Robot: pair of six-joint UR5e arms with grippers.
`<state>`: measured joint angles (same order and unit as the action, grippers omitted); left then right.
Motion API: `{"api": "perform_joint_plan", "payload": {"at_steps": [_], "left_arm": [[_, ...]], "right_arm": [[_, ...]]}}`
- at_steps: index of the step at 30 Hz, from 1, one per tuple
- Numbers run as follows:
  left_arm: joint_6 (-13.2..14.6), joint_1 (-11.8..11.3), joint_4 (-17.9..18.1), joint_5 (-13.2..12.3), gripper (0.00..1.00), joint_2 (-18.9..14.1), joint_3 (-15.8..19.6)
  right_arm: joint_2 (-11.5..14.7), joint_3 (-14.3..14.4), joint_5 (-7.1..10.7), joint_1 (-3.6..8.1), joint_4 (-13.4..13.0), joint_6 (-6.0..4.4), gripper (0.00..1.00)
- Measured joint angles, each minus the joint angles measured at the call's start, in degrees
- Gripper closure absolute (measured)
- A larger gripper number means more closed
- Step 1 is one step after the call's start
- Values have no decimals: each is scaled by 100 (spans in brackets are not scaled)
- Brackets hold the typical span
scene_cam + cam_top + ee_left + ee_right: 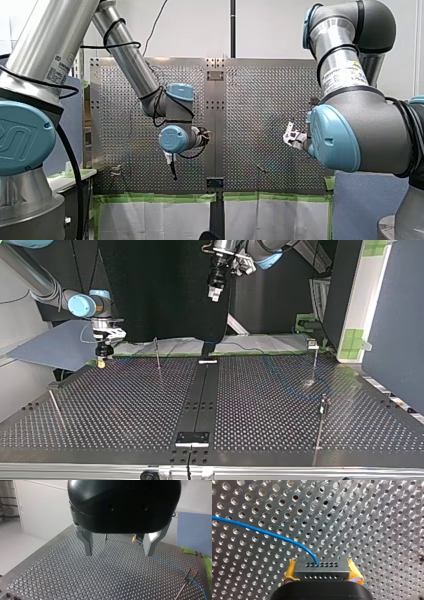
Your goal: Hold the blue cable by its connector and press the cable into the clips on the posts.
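The left gripper (119, 552) is held apart and empty above the worktop (75, 580). The right gripper (322, 568) is clamped on the connector (322, 574), and the blue cable (269, 533) is trailed ahead of it. The grasp is judged done; pressing into clips on the posts (157, 354) appears left.

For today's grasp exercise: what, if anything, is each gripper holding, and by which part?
My right gripper holds the blue cable by its connector, clamped between its yellow pads. My left gripper is open, holding nothing.
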<state>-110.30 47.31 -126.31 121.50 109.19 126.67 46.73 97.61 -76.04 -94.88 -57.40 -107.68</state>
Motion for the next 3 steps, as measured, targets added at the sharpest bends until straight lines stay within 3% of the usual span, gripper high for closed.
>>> {"api": "perform_joint_plan", "payload": {"at_steps": [3], "left_arm": [[0,0,0,0,0,0,0]], "right_arm": [[0,0,0,0,0,0,100]]}}
